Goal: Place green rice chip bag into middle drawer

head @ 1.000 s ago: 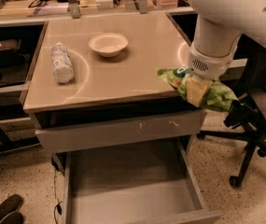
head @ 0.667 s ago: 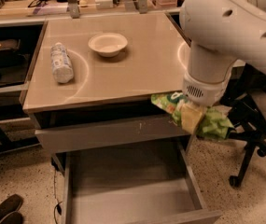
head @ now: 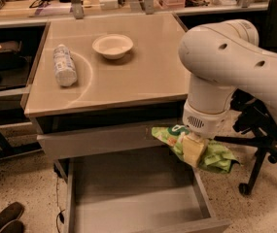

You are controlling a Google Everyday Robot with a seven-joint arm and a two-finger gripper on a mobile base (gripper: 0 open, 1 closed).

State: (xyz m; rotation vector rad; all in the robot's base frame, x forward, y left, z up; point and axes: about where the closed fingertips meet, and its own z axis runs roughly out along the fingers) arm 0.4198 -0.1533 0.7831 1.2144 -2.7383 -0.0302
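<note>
The green rice chip bag [head: 216, 157] hangs crumpled in my gripper [head: 193, 150], which is shut on it. Bag and gripper are in the air over the right side wall of the open middle drawer [head: 133, 193], just in front of the cabinet's right front corner. The drawer is pulled far out and its plain grey floor is bare. The large white arm [head: 225, 67] reaches down from the upper right and hides part of the bag.
On the beige tabletop [head: 143, 76] a white plastic bottle [head: 64, 65] lies on its side at the left and a white bowl [head: 112, 45] stands at the back. A shut drawer front [head: 99, 141] sits above the open drawer. A black chair base [head: 262, 144] is at the right.
My gripper has carried the bag down and to the left, from beside the tabletop's right edge to over the right side of the open drawer.
</note>
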